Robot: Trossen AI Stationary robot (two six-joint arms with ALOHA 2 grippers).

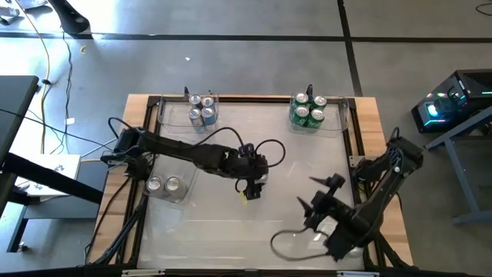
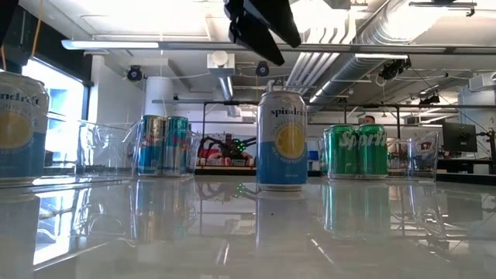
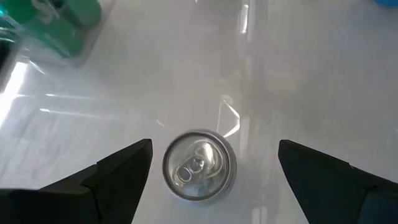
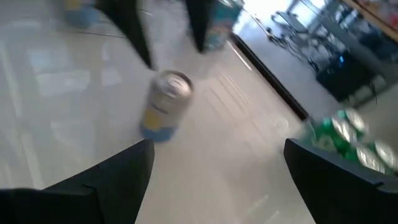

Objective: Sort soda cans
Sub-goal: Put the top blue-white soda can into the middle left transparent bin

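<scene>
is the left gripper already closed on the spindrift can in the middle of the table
No: the left gripper hangs open above the upright can, and both fingers stand well clear of its silver top.

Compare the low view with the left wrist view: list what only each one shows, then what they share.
Only the low view shows the lone can's side, its blue and white body with a yellow circle, standing upright on the table. It also shows the blue cans in a clear tray and the room behind.

Only the left wrist view shows that can's silver top with its pull tab, seen from straight above, and the left gripper open, its fingers wide to either side, clear of the can.

Both show the lone can, the green cans and the glossy tabletop.
</scene>
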